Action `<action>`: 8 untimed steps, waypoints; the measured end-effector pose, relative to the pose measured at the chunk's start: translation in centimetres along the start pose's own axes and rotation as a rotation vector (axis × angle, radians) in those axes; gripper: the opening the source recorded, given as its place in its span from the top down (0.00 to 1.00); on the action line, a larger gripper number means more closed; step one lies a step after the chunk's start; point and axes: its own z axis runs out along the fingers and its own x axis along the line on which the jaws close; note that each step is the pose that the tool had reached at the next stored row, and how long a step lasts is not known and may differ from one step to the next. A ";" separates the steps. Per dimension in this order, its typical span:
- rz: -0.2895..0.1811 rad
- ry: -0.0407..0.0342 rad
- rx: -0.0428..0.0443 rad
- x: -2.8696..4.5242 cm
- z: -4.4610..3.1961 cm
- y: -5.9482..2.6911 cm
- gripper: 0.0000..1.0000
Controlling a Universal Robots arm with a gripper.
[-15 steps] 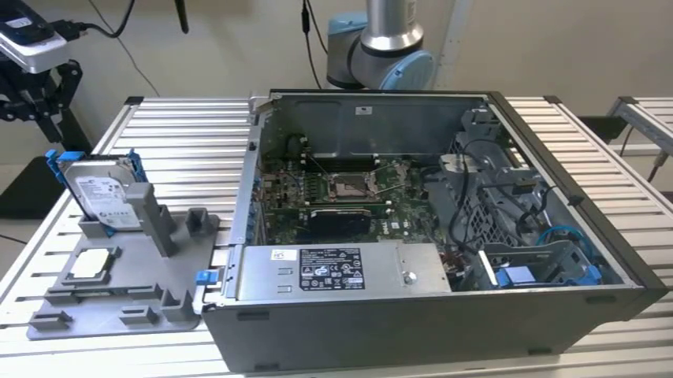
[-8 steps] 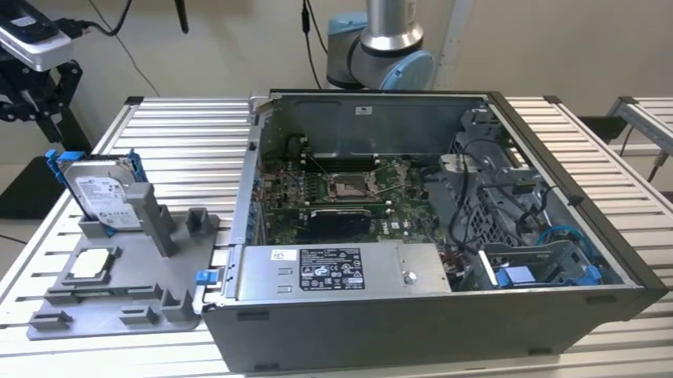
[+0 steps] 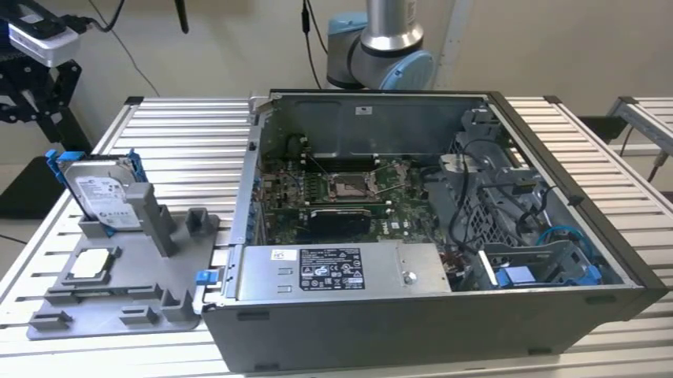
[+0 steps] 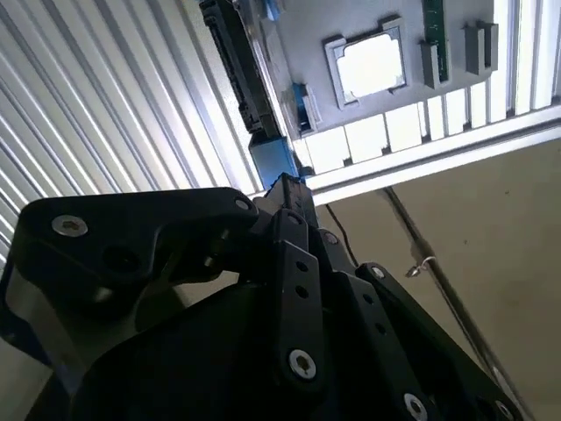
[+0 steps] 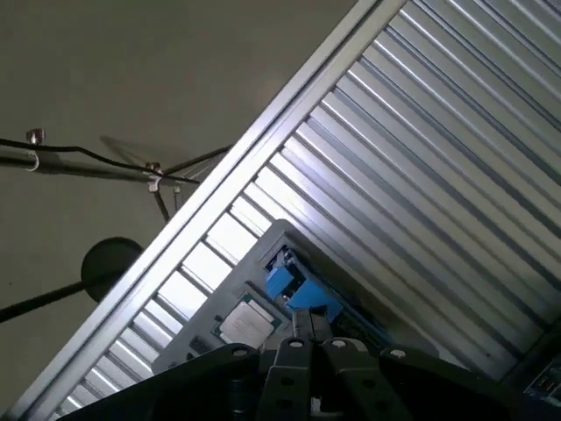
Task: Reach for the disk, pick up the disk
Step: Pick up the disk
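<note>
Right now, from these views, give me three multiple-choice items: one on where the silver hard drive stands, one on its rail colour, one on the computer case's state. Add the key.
1. Where is the silver rectangular metal hard drive?
A. inside the case
B. upright in the grey plastic fixture at the exterior view's left
C. flat on the table

2. What colour are its plastic caddy rails?
A. red
B. blue
C. yellow

3. How is the dark grey metal computer case?
A. open, circuit board exposed
B. closed
C. upended

Key: 1 B, it stands in a fixture slot beside the case. 2 B, bright blue edges frame it. 3 A, the board shows inside.
</note>
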 end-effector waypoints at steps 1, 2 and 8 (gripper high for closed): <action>-0.018 0.0004 0.0002 0.00 0.00 0.00 1.00; -0.036 0.0009 0.0004 0.00 0.00 0.00 1.00; -0.127 0.0036 0.0004 -0.02 0.00 -0.01 1.00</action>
